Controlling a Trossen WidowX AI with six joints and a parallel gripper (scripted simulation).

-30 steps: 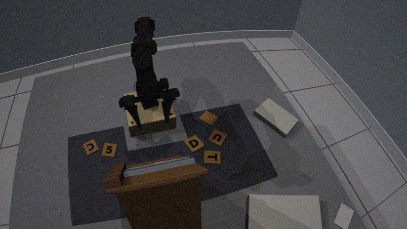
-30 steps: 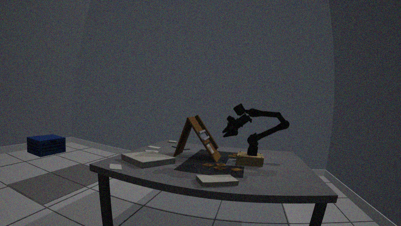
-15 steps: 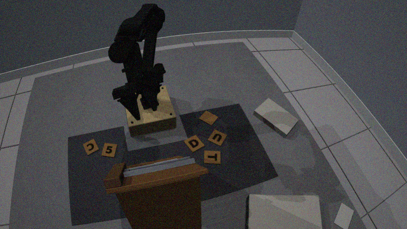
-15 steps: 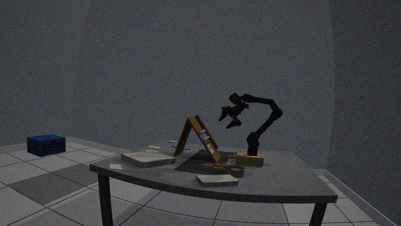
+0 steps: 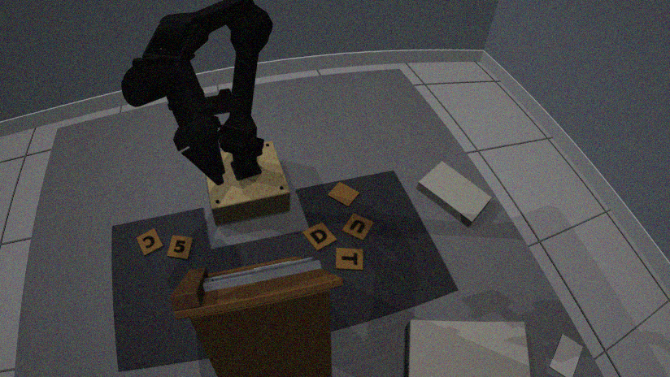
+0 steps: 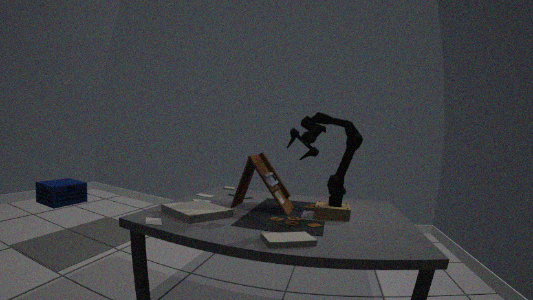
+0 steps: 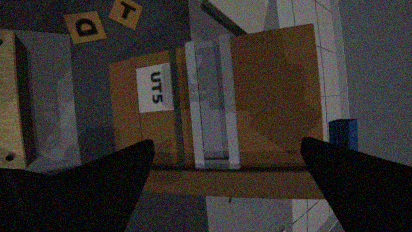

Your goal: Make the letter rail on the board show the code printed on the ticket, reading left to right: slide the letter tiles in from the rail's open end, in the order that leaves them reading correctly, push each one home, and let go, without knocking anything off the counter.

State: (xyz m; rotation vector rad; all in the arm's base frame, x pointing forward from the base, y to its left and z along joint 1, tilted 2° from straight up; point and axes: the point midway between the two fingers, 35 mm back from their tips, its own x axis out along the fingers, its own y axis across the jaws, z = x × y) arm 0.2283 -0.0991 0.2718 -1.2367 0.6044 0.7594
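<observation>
The brown sloped board (image 5: 262,299) (image 7: 280,90) carries a pale letter rail (image 7: 230,100) with no tile in it. A wooden stop closes one end; the end toward the D and T tiles is open. The ticket (image 7: 155,87) reads UT5. Tiles U (image 5: 357,226), T (image 5: 349,258) (image 7: 126,12) and D (image 5: 319,236) (image 7: 85,27) lie on the mat near the open end, with a blank-faced tile (image 5: 343,193). Tiles 5 (image 5: 179,246) and C (image 5: 149,241) lie on the other side. My gripper (image 6: 293,153) (image 7: 227,146) is open and empty, raised in front of the board.
A cream block (image 5: 454,189) (image 6: 288,238) lies beyond the dark mat (image 5: 402,280). A larger pale block (image 5: 468,351) (image 6: 195,210) and a card (image 5: 566,356) lie behind the board's side. The arm stands on a wooden base block (image 5: 248,197). A blue crate (image 6: 61,193) stands on the floor.
</observation>
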